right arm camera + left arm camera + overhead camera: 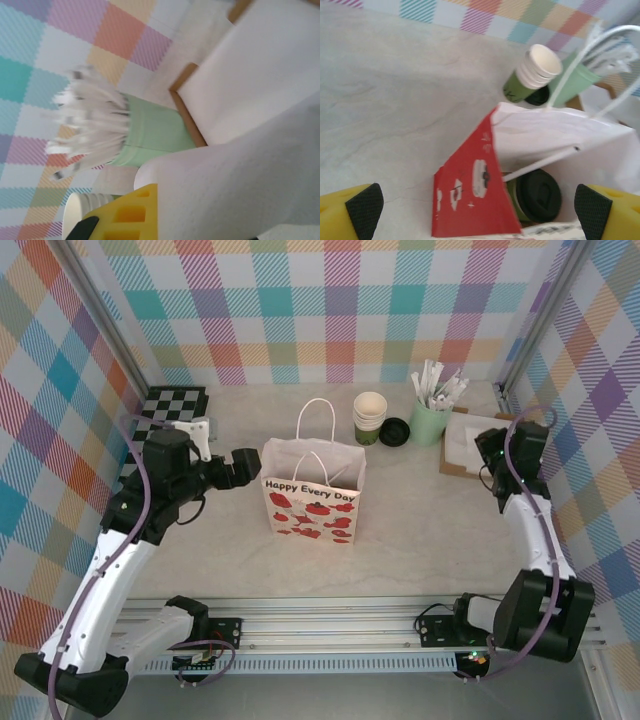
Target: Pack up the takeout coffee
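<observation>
The takeout coffee [538, 195], green with a black lid, stands inside the white and red paper bag [311, 490] in the middle of the table. In the left wrist view the bag's red side [475, 200] and its open mouth lie between my wide-apart fingers. My left gripper [246, 468] is open at the bag's upper left edge and holds nothing. My right gripper [489, 453] hangs over the napkin tray [462, 466] at the right. A white napkin [240, 180] curls up against its yellow finger [125, 215], which looks shut on it; the other finger is hidden.
Behind the bag stand a stack of lidless green cups [369, 417], a loose black lid [394, 431] and the mint tumbler of wrapped sticks [430, 415]. A checkered board [172, 405] lies at the back left. Patterned walls close in three sides.
</observation>
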Tool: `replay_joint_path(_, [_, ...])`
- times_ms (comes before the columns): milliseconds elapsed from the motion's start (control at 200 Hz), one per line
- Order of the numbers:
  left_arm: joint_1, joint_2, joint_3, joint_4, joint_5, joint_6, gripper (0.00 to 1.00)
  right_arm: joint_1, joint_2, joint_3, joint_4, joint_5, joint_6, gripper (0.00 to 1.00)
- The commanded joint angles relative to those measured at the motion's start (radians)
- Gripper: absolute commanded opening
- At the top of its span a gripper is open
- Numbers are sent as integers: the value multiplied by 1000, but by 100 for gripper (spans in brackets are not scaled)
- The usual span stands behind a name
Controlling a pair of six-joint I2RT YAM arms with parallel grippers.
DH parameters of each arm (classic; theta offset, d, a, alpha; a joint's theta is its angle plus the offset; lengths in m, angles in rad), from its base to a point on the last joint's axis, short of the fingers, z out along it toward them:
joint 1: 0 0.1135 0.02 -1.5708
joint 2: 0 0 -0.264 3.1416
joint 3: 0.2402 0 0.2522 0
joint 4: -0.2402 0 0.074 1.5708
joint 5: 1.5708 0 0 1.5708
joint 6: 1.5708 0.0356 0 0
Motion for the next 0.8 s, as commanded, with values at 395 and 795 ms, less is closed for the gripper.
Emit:
replay_joint_path(395, [-188, 38, 24, 172, 325, 521, 100, 242, -112, 693, -769, -586, -821, 0])
replay_joint_path(795, [-192, 292, 220, 54, 657, 780, 75, 619, 114, 1072, -1083, -549, -1232, 0])
